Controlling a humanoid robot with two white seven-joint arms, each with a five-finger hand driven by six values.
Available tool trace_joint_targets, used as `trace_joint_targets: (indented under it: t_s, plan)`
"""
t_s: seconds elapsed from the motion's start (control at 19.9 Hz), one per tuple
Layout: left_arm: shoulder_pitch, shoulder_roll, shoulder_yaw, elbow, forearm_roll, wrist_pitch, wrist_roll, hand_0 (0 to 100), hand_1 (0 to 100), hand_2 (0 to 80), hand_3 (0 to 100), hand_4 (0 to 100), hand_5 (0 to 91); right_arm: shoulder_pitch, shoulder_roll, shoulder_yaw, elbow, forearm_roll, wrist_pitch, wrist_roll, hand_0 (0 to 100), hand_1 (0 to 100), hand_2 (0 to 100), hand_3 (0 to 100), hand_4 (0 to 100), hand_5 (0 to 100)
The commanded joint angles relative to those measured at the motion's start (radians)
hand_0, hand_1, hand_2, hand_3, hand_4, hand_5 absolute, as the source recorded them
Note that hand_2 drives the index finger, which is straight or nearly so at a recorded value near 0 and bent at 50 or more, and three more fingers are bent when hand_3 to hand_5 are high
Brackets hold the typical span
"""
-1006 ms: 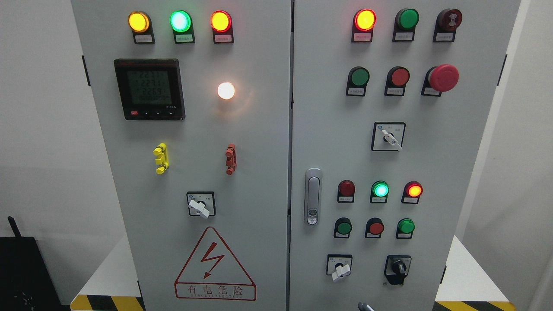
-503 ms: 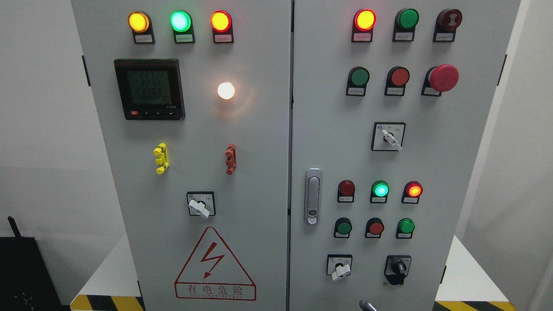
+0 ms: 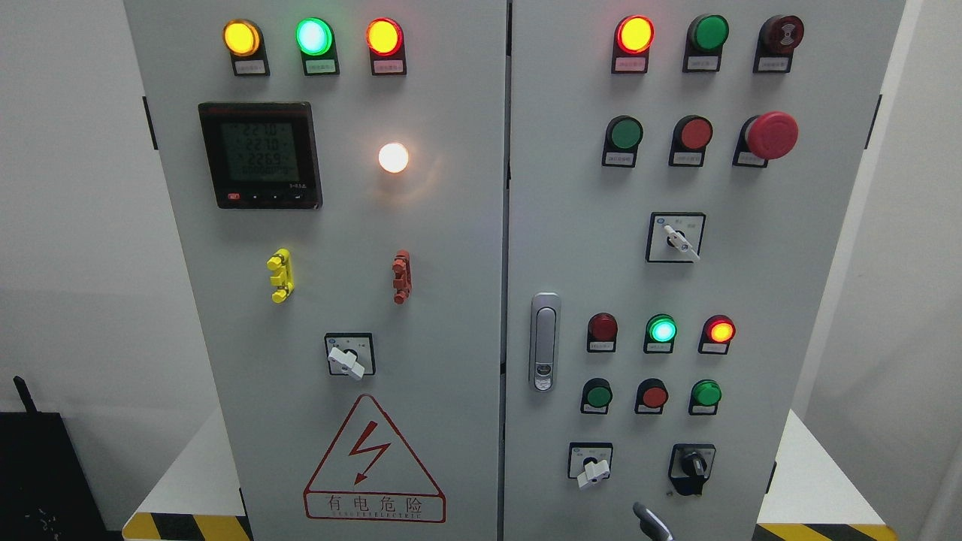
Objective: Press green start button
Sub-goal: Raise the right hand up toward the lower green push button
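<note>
Since 0.5 s ago, 1 grey fingertip (image 3: 652,521) has risen higher at the bottom edge, right of centre; whose hand, and its spread, cannot be told. Green start button (image 3: 599,395) sits above-left on the right door (image 3: 571,248), untouched.

Plain white walls (image 3: 68,225), white platform (image 3: 192,473) with hazard-striped edge (image 3: 188,526).

The cabinet (image 3: 451,248) doors look like matt grey painted metal. Right of their seam, the door handle (image 3: 544,342) is shiny chromed metal. The emergency stop button (image 3: 772,135) and green push button (image 3: 625,134) are glossy plastic.
</note>
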Motion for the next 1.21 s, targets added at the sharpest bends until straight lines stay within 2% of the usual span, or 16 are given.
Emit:
trace_joint_targets:
  t_s: [0.0,0.05,0.2,0.35,0.6,0.85,1.16]
  plan:
    - [0.000,0.000,0.000,0.000,0.000,0.000,0.000,12,56,0.0,0,0,0.0,-0.032,0.002,-0.030,-0.001,0.139,-0.013,-0.015,10,28,0,32,22,0]
    - [0.000,0.000,0.000,0.000,0.000,0.000,0.000,12,56,0.0,0,0,0.0,-0.040,0.002,-0.030,-0.001,0.182,-0.017,-0.023,11,28,0,34,24,0]
    - [0.000,0.000,0.000,0.000,0.000,0.000,0.000,12,56,0.0,0,0,0.0,-0.056,0.002,-0.032,0.002,0.315,-0.031,-0.078,15,31,0,41,34,8]
    - [0.000,0.000,0.000,0.000,0.000,0.000,0.000,12,56,0.0,0,0,0.0,-0.072,0.003,-0.050,0.006,0.411,-0.045,-0.111,24,32,0,49,43,20]
    - [0.000,0.000,0.000,0.000,0.000,0.000,0.000,12,56,0.0,0,0,0.0,-0.107,0.003,-0.081,0.017,0.584,-0.053,-0.164,42,32,0,53,49,30]
    - [0.000,0.000,0.000,0.000,0.000,0.000,0.000,12,56,0.0,0,0,0.0,-0.136,0.003,-0.081,0.017,0.730,-0.066,-0.184,50,31,0,54,54,42]
    - [0.000,0.000,0.000,0.000,0.000,0.000,0.000,12,56,0.0,0,0,0.0,-0.165,0.003,-0.081,0.039,0.816,-0.066,-0.204,52,31,0,55,58,50]
